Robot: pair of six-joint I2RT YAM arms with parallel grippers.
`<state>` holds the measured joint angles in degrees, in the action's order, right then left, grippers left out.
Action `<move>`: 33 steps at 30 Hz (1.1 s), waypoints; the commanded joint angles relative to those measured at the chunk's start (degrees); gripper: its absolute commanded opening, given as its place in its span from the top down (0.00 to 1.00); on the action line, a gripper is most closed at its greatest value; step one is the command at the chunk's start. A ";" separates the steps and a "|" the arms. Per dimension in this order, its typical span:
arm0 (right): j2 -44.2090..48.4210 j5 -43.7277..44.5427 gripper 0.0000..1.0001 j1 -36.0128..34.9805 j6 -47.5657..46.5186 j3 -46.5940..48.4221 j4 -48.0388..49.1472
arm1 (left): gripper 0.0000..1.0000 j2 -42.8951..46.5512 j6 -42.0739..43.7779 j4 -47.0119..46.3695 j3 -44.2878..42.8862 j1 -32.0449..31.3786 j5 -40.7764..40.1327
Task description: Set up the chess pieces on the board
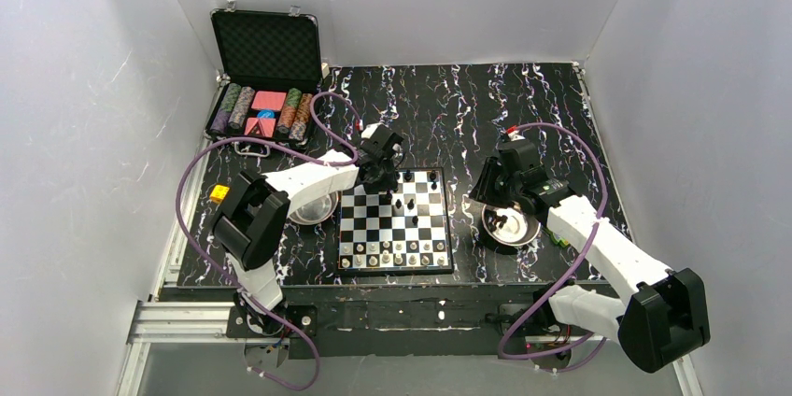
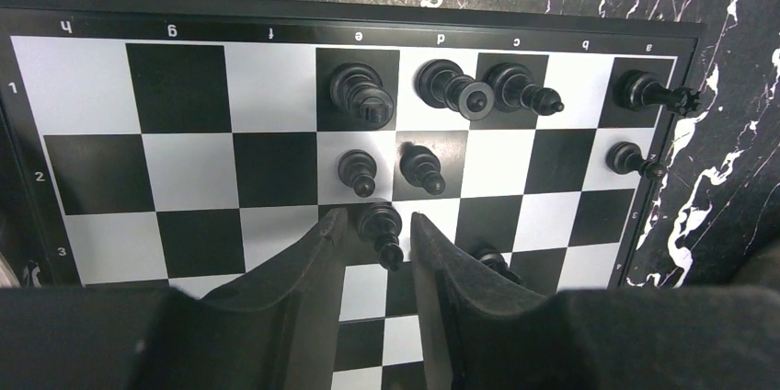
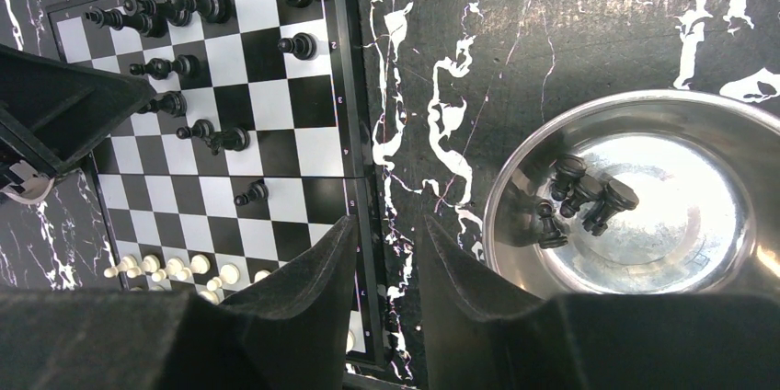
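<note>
While the left gripper [image 1: 381, 175] hangs over the far rows of the board [image 1: 374, 220], we see white chess pieces [image 1: 392, 256] lined along its near edge; left wrist: fingers [image 2: 322, 252] narrow round a standing black bishop [image 2: 381, 229], contact we cannot tell; right wrist: right gripper [image 3: 391, 224] parted on nothing, above the table [image 3: 552, 22] between board and steel bowl [image 3: 515, 155], which holds a few black pieces [image 3: 581, 195].

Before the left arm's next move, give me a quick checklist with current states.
1. Black bishop centred between left gripper fingers: ok.
2. Grip firm on it: cannot tell.
3. Row-two pawns apart from the fingers: ok.
4. Right gripper open, empty: ok.
5. Steel bowl emptied: not ok, black pieces lie inside.
</note>
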<state>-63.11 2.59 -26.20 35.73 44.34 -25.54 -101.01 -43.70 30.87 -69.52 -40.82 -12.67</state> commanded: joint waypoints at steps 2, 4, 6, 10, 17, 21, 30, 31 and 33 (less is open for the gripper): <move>0.01 -0.28 0.62 0.44 -0.69 1.64 0.06 | 0.70 -0.33 0.34 -0.54 -2.08 -0.49 0.10; 0.01 -0.37 0.62 0.52 -0.62 1.62 0.16 | 0.70 -0.41 0.31 -0.45 -1.96 -0.56 0.05; -0.12 -0.46 0.62 0.53 -0.57 1.67 0.20 | 0.72 -0.57 0.34 -0.55 -1.97 -0.52 0.01; -0.34 -0.57 0.62 0.51 -0.71 2.02 0.14 | 0.77 -0.64 0.34 -0.63 -1.86 -0.52 0.01; -0.28 -0.79 0.62 0.60 -0.43 1.98 -0.10 | 0.88 0.19 0.83 -0.53 -1.73 -0.64 0.04; -0.09 -0.92 0.62 0.57 -0.27 1.87 -0.13 | 0.94 2.51 1.20 0.02 -1.05 -0.64 0.56; -0.09 -1.14 0.62 0.62 0.40 1.74 -0.04 | 0.99 11.72 3.20 4.77 2.27 -0.60 1.20; -0.07 -1.24 0.62 0.62 0.44 1.72 -0.03 | 0.99 12.63 3.47 5.28 2.50 -0.56 1.02; -0.10 -1.36 0.62 0.62 0.56 1.55 0.12 | 0.99 13.99 4.13 6.70 2.42 -0.16 0.21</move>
<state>-63.40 1.67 -25.87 35.86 44.36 -25.98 -92.23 -41.36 34.30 -67.75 -41.10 -11.35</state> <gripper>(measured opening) 0.381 0.117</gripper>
